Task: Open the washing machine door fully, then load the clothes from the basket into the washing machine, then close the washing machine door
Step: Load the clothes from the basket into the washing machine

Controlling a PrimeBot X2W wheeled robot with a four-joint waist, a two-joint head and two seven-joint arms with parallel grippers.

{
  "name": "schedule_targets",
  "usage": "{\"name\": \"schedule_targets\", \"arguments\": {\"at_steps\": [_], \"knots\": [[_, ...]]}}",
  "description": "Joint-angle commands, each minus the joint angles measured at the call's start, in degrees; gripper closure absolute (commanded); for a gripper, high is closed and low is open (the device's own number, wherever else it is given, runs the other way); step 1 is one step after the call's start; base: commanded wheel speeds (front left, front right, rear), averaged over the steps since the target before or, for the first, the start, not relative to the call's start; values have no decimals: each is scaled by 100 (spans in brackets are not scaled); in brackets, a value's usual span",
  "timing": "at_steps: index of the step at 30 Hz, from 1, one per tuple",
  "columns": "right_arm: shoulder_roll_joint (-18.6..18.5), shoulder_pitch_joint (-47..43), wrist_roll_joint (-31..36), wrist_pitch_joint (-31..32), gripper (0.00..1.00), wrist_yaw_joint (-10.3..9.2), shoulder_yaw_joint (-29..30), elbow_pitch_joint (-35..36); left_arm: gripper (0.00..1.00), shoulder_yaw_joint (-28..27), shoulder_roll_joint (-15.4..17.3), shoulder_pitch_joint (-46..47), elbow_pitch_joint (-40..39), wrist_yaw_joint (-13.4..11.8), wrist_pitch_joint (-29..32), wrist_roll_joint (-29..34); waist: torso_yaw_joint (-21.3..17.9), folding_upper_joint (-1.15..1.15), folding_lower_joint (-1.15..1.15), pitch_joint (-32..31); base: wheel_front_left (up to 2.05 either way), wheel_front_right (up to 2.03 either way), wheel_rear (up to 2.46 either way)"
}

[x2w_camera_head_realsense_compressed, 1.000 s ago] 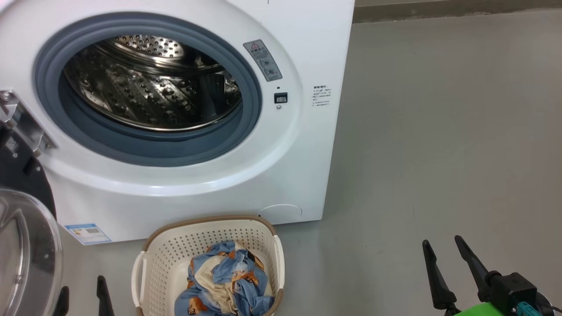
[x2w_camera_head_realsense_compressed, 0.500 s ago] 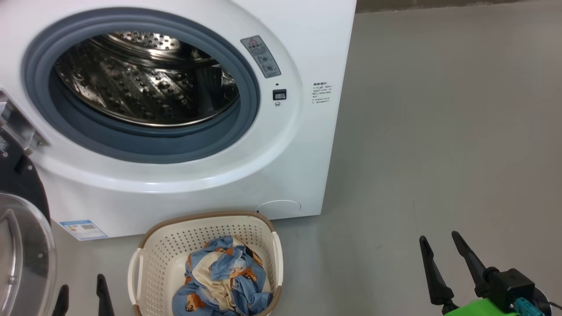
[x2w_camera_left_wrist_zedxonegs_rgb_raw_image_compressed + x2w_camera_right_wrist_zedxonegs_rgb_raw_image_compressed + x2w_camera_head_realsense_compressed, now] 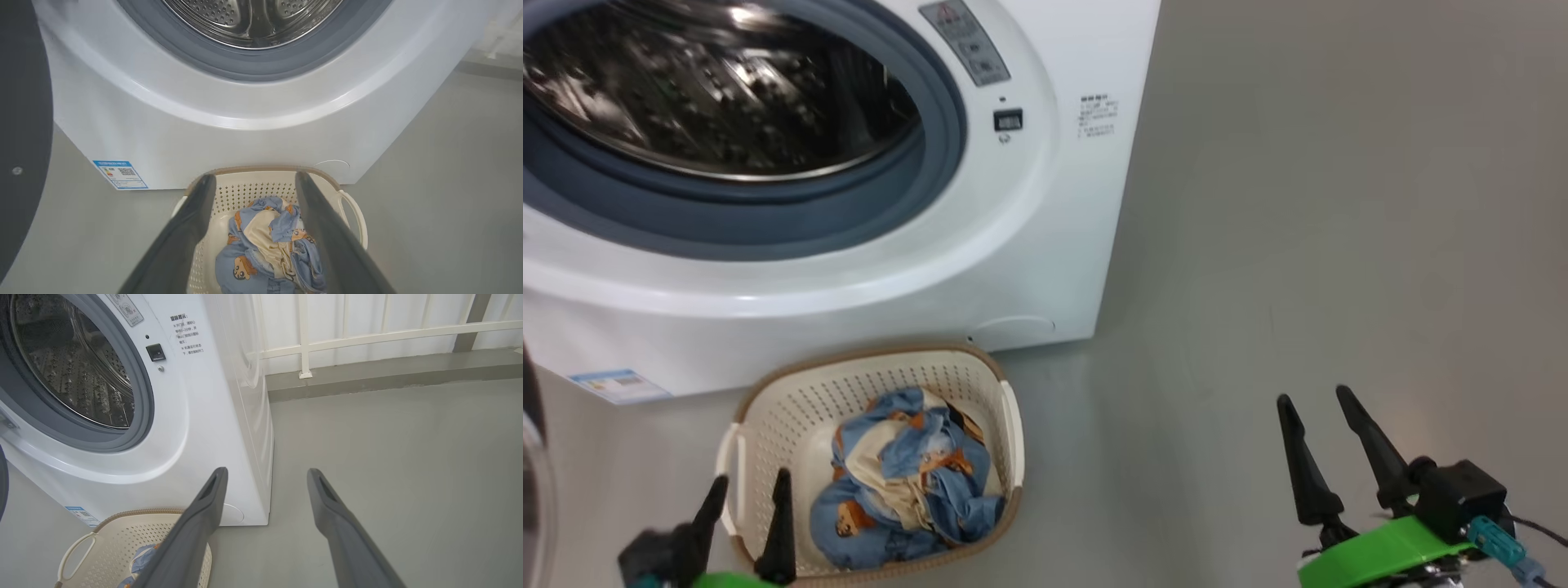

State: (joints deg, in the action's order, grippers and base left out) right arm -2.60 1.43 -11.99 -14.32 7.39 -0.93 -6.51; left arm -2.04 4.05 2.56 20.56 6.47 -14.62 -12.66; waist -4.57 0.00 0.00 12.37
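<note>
Moved in since a second ago, from beside the basket (image 3: 874,353) to over its left rim, with the head camera dipped meanwhile: thus the left gripper (image 3: 751,482), spread wide, holding nothing, framing the clothes (image 3: 907,474) heaped inside, probably lined up for a first grab. Equally spread and empty at the right gripper (image 3: 1312,394), parked over bare floor (image 3: 1339,204). Beyond, the washing machine (image 3: 1013,269), drum (image 3: 711,90) bare; washing machine door (image 3: 22,122) swung aside at left, clear of the loading path.

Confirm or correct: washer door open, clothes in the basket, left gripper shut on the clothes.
Wrong on one point: the left gripper is open, fingers spread, clear of the clothes lying in the basket. The left wrist view shows it. The rest holds.
</note>
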Motion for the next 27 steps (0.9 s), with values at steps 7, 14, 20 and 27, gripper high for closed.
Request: {"name": "schedule_targets", "arguments": {"at_steps": [7, 14, 20, 27], "knots": [[-28, 616, -300, -68, 0, 10, -433, 312, 0, 228, 583, 1058, 770, 93, 180, -383, -635, 0, 0, 1389, 0, 0, 0], [-28, 981, -558, -68, 0, 10, -685, 346, 0, 1175, 1344, 1598, 1381, 100, 373, -944, -1119, 0, 0, 2003, 0, 0, 0], [-28, 1093, -659, -68, 0, 10, -850, 456, 0, 1901, 1808, 2019, 1842, 101, 460, -1499, -1385, 0, 0, 2316, 0, 0, 0], [-28, 1166, -663, -68, 0, 10, -845, 580, 0, 2414, 2218, 2641, 2460, 101, 457, -1800, -1503, 0, 0, 2755, 0, 0, 0]]}}
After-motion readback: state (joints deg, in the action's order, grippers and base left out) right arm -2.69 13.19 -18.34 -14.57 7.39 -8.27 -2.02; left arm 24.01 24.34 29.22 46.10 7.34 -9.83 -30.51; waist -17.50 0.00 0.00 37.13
